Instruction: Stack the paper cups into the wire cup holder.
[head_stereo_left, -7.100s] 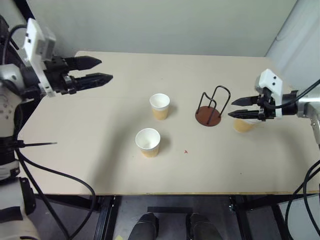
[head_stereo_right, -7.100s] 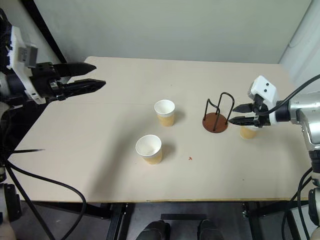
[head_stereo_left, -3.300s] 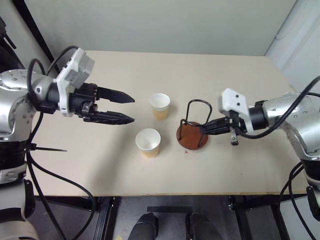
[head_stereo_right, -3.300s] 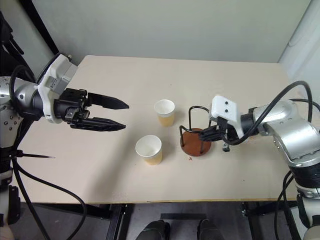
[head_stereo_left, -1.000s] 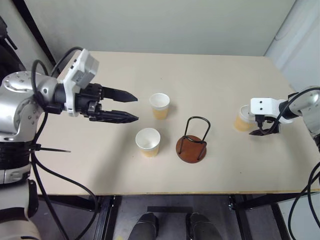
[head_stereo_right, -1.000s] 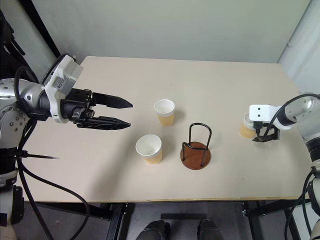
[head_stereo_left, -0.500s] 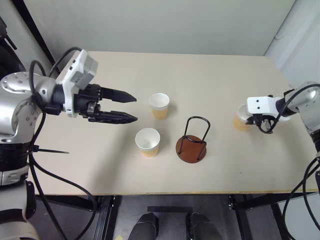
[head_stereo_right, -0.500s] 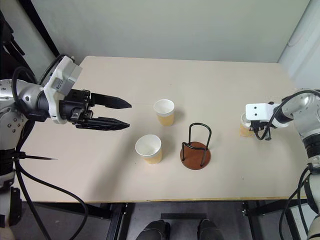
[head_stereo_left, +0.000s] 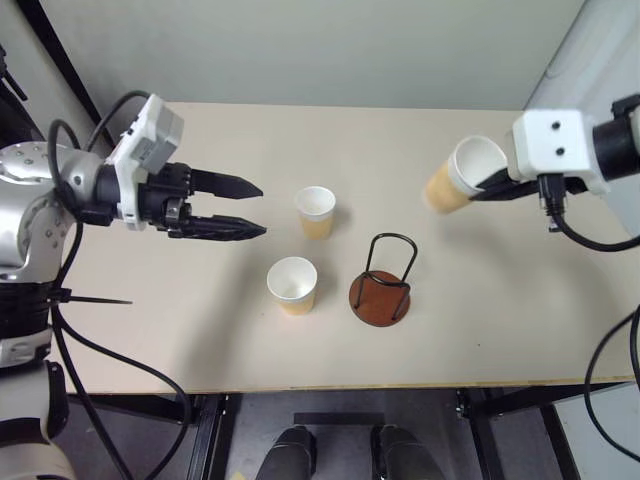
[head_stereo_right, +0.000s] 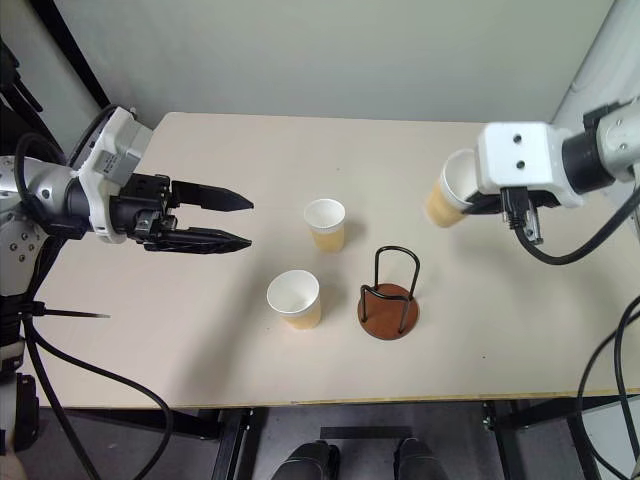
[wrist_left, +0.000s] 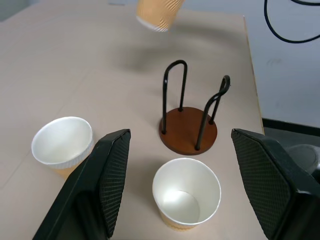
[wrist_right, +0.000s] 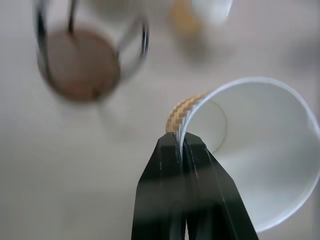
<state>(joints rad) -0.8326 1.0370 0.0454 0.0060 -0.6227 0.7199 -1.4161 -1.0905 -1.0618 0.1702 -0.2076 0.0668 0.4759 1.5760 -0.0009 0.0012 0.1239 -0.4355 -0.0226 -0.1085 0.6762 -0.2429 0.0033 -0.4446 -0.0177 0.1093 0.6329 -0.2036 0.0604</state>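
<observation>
Paper cup (head_stereo_left: 452, 178) is pinched by its rim in the right gripper (wrist_right: 181, 145), tilted in the air, past the wire cup holder (head_stereo_left: 381, 283). I'd level it upright before lowering between the loops. Left gripper (head_stereo_left: 240, 207) hangs wide open, empty.

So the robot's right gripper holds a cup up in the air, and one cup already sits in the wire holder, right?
Not quite. The wire holder is empty, as the left wrist view shows. The right gripper does hold a cup in the air; the other two cups stand on the table beside the holder.
</observation>
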